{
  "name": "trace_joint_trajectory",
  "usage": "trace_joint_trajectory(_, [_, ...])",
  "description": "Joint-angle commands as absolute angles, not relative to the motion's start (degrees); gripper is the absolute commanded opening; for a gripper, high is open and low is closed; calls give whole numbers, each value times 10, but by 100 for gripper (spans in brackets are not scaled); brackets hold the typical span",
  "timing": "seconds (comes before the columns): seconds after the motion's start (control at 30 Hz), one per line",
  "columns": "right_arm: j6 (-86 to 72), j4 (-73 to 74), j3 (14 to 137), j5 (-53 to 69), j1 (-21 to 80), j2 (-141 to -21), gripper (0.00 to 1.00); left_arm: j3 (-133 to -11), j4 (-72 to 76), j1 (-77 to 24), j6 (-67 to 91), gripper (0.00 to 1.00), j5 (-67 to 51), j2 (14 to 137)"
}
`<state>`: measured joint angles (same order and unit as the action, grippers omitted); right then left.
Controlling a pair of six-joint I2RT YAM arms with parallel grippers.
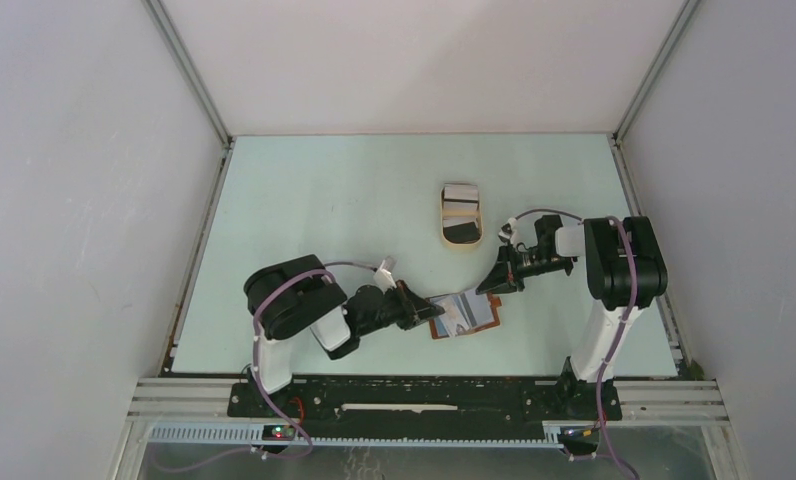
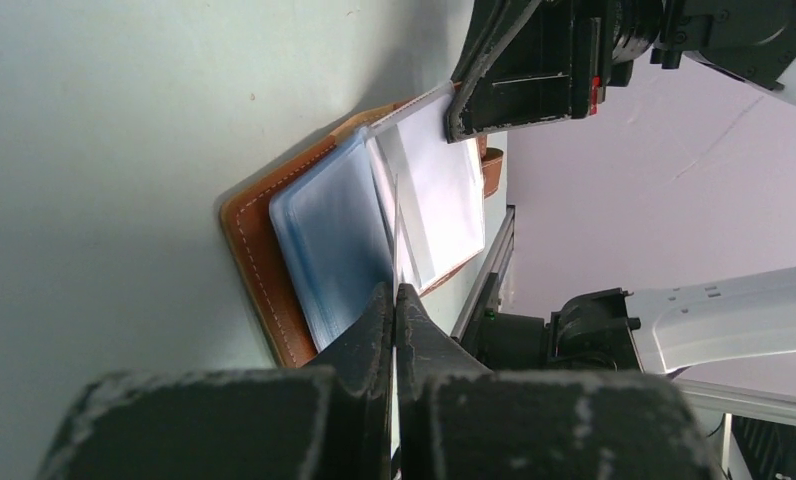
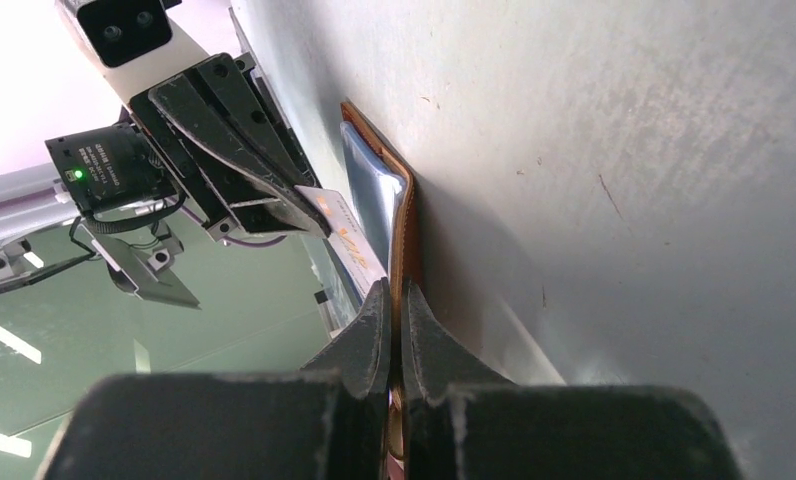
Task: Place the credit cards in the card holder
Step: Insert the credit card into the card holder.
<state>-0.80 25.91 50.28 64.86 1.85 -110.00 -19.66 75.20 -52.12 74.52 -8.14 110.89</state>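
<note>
The card holder (image 1: pixel 464 315) lies open on the pale table (image 1: pixel 324 200), near its front edge and between the two arms. The left gripper (image 1: pixel 434 311) comes from the left side and is pressed together on a white card (image 2: pixel 395 230), held over the holder. The right gripper (image 1: pixel 495 284) stands at the far right corner, pinching the leather edge of the holder. The card reaches out from the left gripper, low over the sleeves, so I judge that the push must go along this line, into a sleeve. The fingertips of both are near each other here. The table looks smooth; the tan tray (image 1: pixel 444 228) with the other credit cards (image 1: pixel 461 196) is well apart, farther back.
</note>
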Motion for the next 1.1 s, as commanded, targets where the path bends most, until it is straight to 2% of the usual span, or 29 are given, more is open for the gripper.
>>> trace_joint_trajectory(0.0, [-15, 255, 501, 675, 16, -1108, 6, -174, 810, -523, 717, 0, -68, 1082])
trace_joint_trajectory(0.27, [-15, 255, 501, 678, 13, -1109, 6, -187, 853, -523, 731, 0, -78, 1104])
trace_joint_trajectory(1.07, [-32, 239, 494, 695, 12, -1114, 6, -194, 853, -524, 755, 0, -39, 1169])
